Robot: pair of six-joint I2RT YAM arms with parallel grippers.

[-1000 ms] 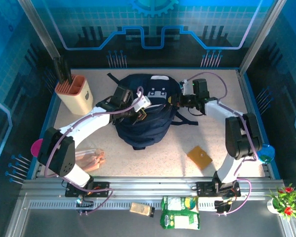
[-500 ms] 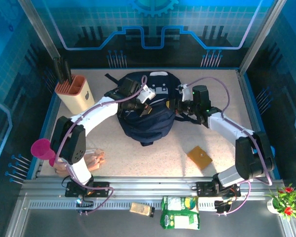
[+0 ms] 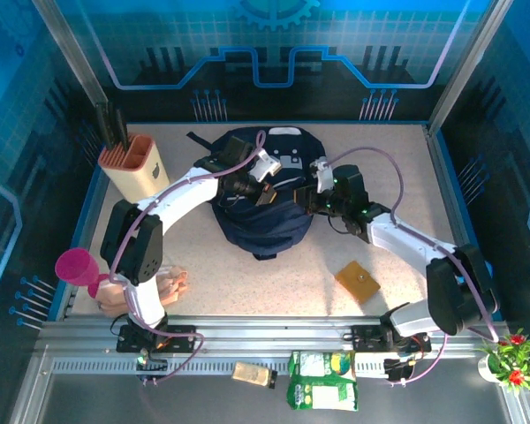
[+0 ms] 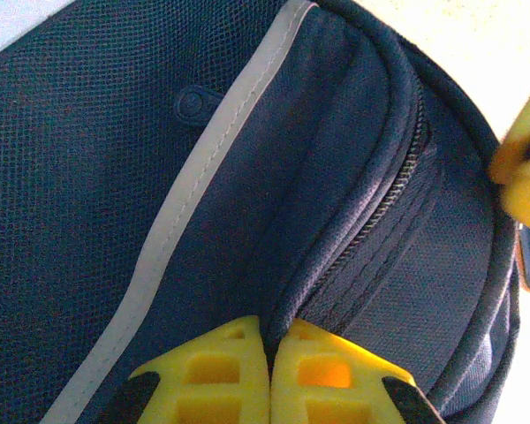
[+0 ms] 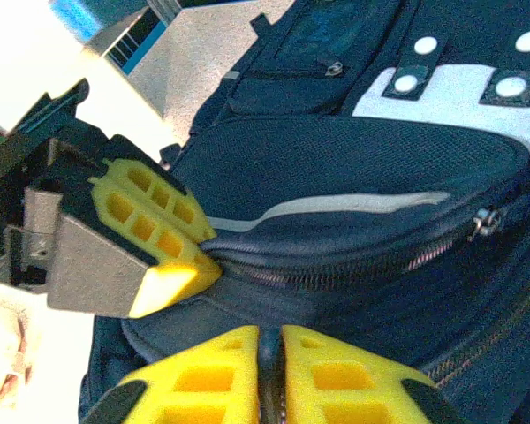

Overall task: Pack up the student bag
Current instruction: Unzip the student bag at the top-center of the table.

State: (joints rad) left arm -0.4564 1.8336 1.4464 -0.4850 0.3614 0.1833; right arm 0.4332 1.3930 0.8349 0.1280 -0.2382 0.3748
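Observation:
The student bag [image 3: 265,231], dark navy with white piping [image 4: 185,203] and a grey-white patch [image 5: 450,97], lies at the table's middle back. My left gripper [image 3: 261,189] sits on the bag's top and is shut on a raised fold of its fabric [image 4: 271,329] beside a closed zipper [image 4: 397,221]. My right gripper [image 3: 306,200] is at the bag's right side, shut on bag fabric [image 5: 269,340] just below a zipper line [image 5: 397,261]. The left gripper's yellow fingers [image 5: 172,238] pinch the same seam area a short way from the right one.
A beige holder with dark utensils [image 3: 134,168] stands at the back left. A pink funnel-shaped cup [image 3: 75,265] and a pinkish packet [image 3: 163,287] lie front left. An orange-brown square [image 3: 358,281] lies front right. Green packets [image 3: 322,380] rest on the front rail.
My right gripper moved left and forward onto the bag's right side. The left gripper shifted slightly right on the bag's top, and the bag kept nearly the same shape and place.

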